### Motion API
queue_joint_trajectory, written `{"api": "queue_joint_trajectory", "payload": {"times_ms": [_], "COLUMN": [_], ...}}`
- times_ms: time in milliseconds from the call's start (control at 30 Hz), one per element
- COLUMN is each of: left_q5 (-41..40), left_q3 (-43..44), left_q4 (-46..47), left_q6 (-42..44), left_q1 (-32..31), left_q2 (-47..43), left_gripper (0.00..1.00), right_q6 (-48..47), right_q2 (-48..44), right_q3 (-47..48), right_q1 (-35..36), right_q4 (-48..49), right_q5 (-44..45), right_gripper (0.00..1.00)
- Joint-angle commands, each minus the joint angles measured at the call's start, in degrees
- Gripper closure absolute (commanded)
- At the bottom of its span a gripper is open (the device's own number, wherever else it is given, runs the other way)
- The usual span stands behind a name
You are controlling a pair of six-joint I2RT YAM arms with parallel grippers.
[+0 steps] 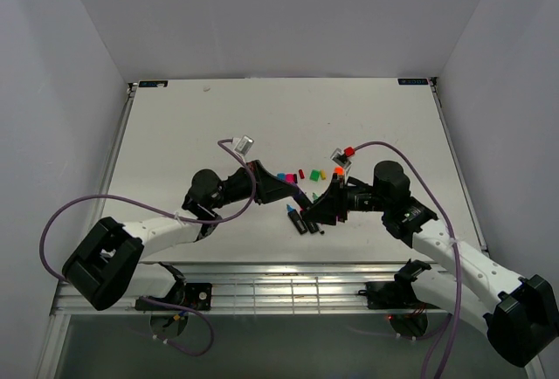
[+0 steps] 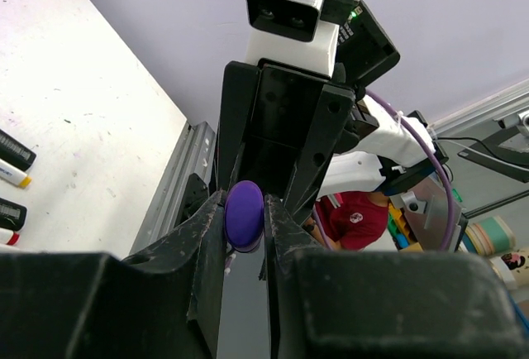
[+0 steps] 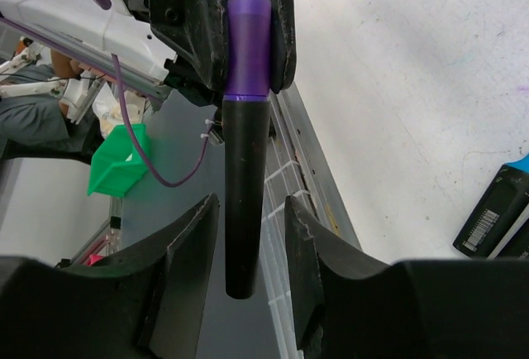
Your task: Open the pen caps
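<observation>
My left gripper (image 2: 245,227) is shut on a purple pen cap (image 2: 245,214). In the right wrist view that cap (image 3: 249,45) still sits on its black marker body (image 3: 245,193), which sticks out toward my right gripper (image 3: 250,235). The right jaws stand on either side of the body's free end, with a gap showing on each side. In the top view the two grippers meet nose to nose over the table's middle, left (image 1: 288,194) and right (image 1: 316,209). Loose caps lie behind them: pink and blue (image 1: 281,177), green (image 1: 301,173), red (image 1: 313,175), orange (image 1: 338,170).
Black marker bodies (image 1: 301,220) lie on the white table just in front of the grippers; one with a blue tip (image 3: 494,214) shows at the right wrist view's lower right. More pens (image 2: 12,160) lie at the left wrist view's left edge. The table's metal front rail (image 1: 262,292) runs below.
</observation>
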Motion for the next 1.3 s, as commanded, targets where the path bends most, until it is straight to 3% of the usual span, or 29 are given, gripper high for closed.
{"api": "queue_joint_trajectory", "payload": {"times_ms": [0,433,500,667,800,967,1167,1267], "left_q5": [1.6,2.4,2.6,2.2,-3.7,-8.7,-4.5,-0.2], "left_q3": [2.0,1.9,1.8,1.9,1.4,2.7,2.2,3.9], "left_q4": [3.5,3.4,3.3,3.1,1.8,3.2,15.9,13.1], "left_q6": [-1.1,-1.0,-0.9,-0.8,-2.0,-2.1,-7.8,-7.7], "left_q1": [0.3,0.3,0.3,0.5,1.4,7.2,19.8,22.5], "left_q2": [0.4,1.6,1.5,1.8,0.1,-0.3,4.2,5.1], "left_gripper": [1.0,1.0,1.0,1.0,1.0,1.0,1.0,1.0], "right_q6": [0.5,0.5,0.4,0.5,0.9,5.5,9.5,8.9], "right_q2": [0.6,3.8,4.2,5.3,5.8,4.5,-1.9,-3.8], "right_q3": [0.5,5.2,5.3,5.0,3.1,-2.6,-12.2,-13.4], "right_q1": [0.1,0.1,0.1,0.1,0.1,0.8,2.2,2.2], "right_q4": [4.7,5.1,5.1,4.9,4.6,10.1,12.5,10.6], "right_q5": [-1.8,-1.8,-1.9,-2.2,-2.4,-3.7,-1.3,0.4], "right_gripper": [0.57,0.62,0.65,0.92,0.92,0.92,0.92,0.92]}}
